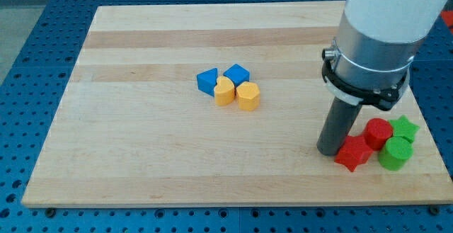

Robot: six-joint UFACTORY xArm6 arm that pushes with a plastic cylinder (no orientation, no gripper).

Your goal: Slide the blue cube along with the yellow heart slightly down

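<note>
The blue cube [237,73] sits near the middle of the wooden board [141,155], at the top right of a tight cluster. The yellow heart [224,91] lies just below and to the left of it, touching it. A second blue block [207,81] touches the heart on the view's left, and a yellow hexagonal block [248,95] touches it on the view's right. My tip [328,150] rests on the board far to the view's right of this cluster, right next to the red star [353,153].
At the view's right edge of the board a second cluster holds the red star, a red cylinder [378,132], a green star [404,127] and a green cylinder [395,153]. A blue perforated table [42,35] surrounds the board.
</note>
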